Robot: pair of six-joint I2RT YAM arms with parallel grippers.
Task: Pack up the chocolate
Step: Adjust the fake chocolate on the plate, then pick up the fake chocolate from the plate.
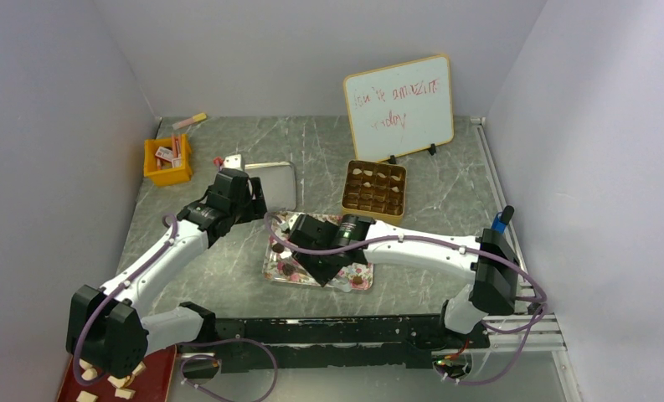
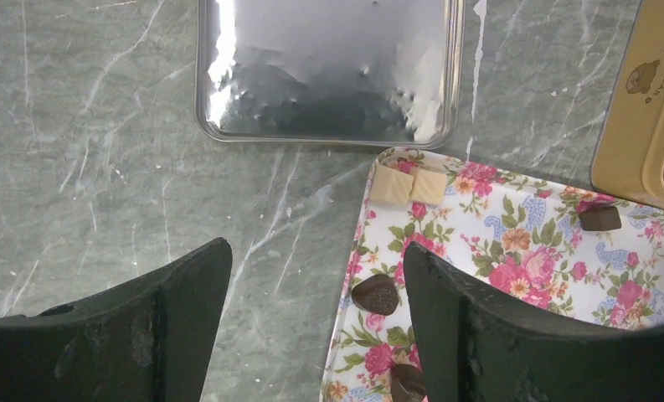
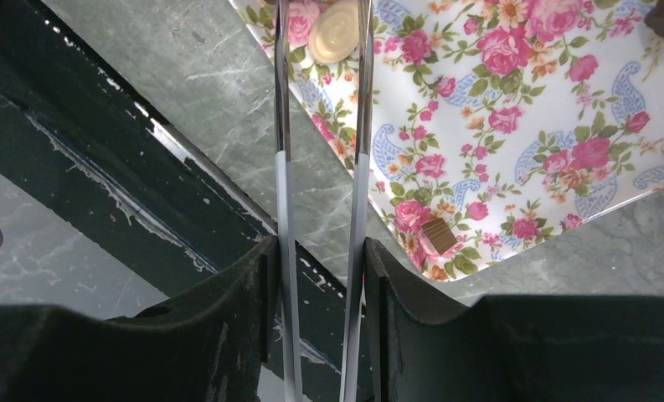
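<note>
Several small chocolate pieces lie on the floral tray point(image 1: 280, 270). In the left wrist view the tray point(image 2: 496, 243) holds a dark heart-shaped piece point(image 2: 376, 294), two cream squares point(image 2: 387, 184) and a dark square point(image 2: 600, 219). My left gripper point(image 2: 313, 251) is open and empty over the tray's left edge, and also shows in the top view point(image 1: 253, 201). My right gripper point(image 3: 320, 247) is shut on metal tongs point(image 3: 360, 167). The tong tips stand either side of a round cream piece point(image 3: 334, 32) on the tray point(image 3: 521, 109). A ridged brown piece point(image 3: 438, 235) lies near the tray's corner. The compartmented tan box point(image 1: 375, 188) stands behind the tray.
A shiny metal lid point(image 1: 271, 184) lies left of the box and beyond my left gripper point(image 2: 328, 67). An orange bin point(image 1: 168, 161) with packets sits at the back left, a whiteboard point(image 1: 399, 107) at the back. A dark red tray point(image 1: 148, 381) with cream pieces is at the near left. The black base rail point(image 1: 328, 331) runs along the front.
</note>
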